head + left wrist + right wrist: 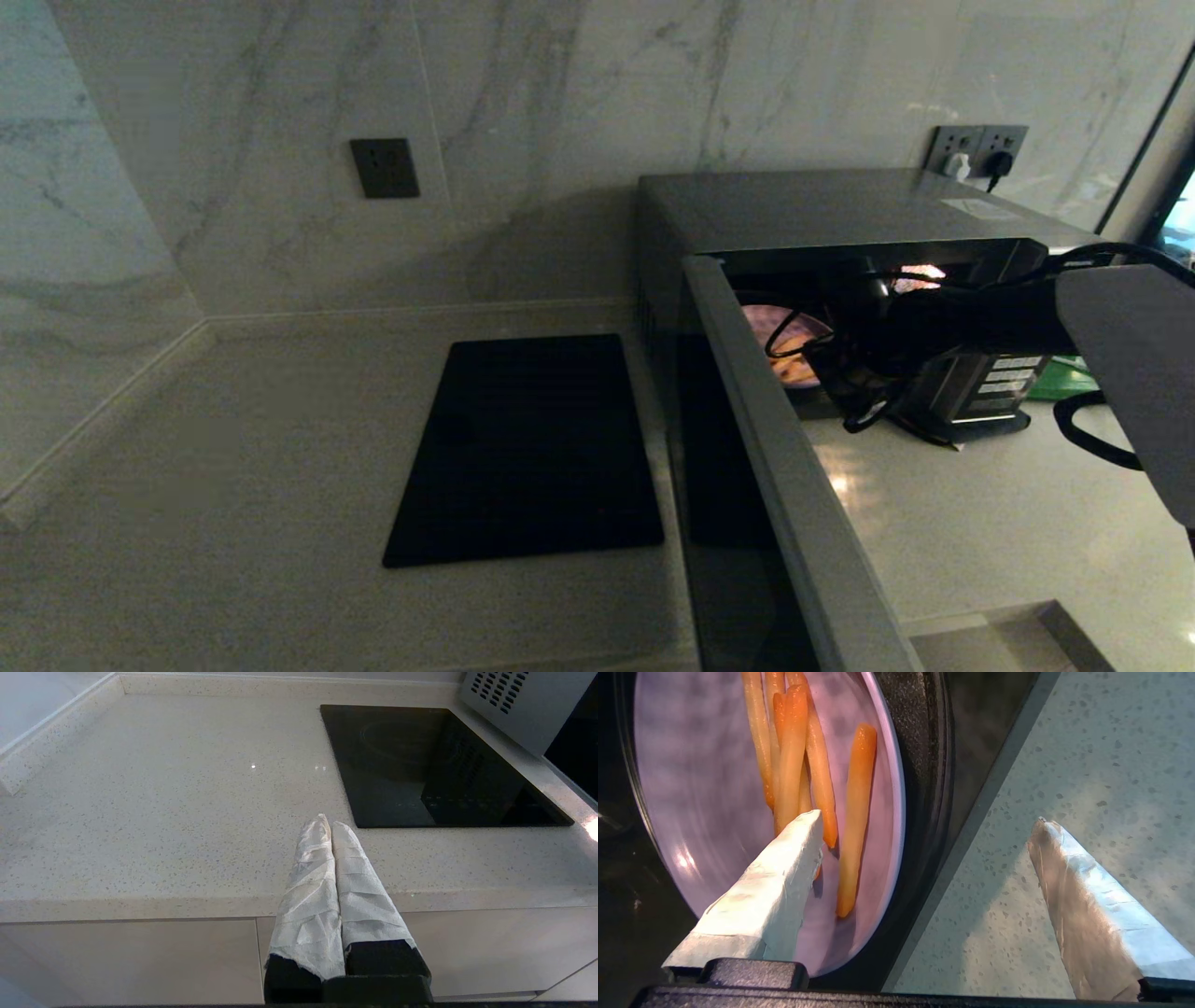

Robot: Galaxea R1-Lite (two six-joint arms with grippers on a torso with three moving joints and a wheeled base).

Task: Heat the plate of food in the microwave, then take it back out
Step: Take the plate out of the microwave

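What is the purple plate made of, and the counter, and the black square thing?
The plate of food looks like glossy plastic or glazed ceramic; light glints off it, so I can't say which. The counter looks like polished speckled stone, with tiny dark flecks. The black panel looks like smooth glass, since it mirrors the microwave beside it.

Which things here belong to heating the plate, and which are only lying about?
Belong to the job:
- plate of food, inside the microwave
- right pincer, open, at the plate's rim

Only lying about:
- flat black panel on the counter
- green board
- left pincer, parked and shut
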